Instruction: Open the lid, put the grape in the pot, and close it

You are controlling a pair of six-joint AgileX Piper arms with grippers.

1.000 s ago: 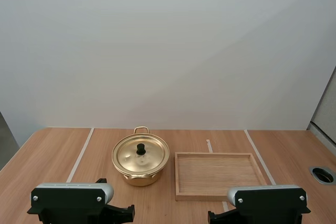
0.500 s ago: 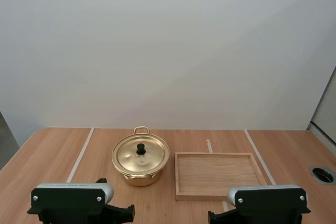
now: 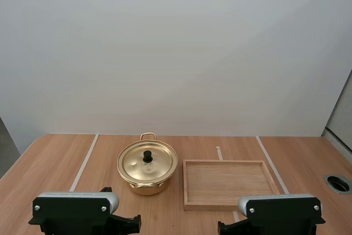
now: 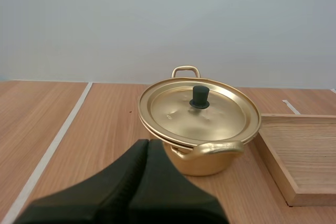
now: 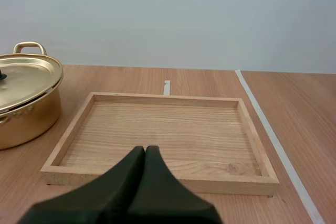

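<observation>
My left pincer (image 4: 147, 141) is clenched on nothing, its two black fingers lying together as one dark wedge low over the wooden table (image 3: 55, 163). My right pincer (image 5: 145, 149) is clenched the same way, holding nothing. In the high view the black and grey pincers of both my arms hover over the near part of the table, the left arm (image 3: 74, 207) in front of the pot and the right arm (image 3: 280, 210) in front of the tray.

Just beyond my left pincer stands the round gold-coloured metal pot (image 4: 207, 165), upright on the table, with one side handle (image 4: 210, 149) turned toward me. Its gold lid (image 4: 220, 119) rests on the rim, closing the pot, and the black knob (image 4: 199, 97) stands at the lid's middle. The second loop handle (image 4: 186, 70) shows at the pot's far side.

Just beyond my right pincer lies the shallow rectangular wooden tray (image 5: 157, 129), flat on the table. The pot is just beside the tray's left edge, and I cannot tell whether they touch.

Farther off, white tape lines (image 3: 85, 160) run across the table toward its far edge.
</observation>
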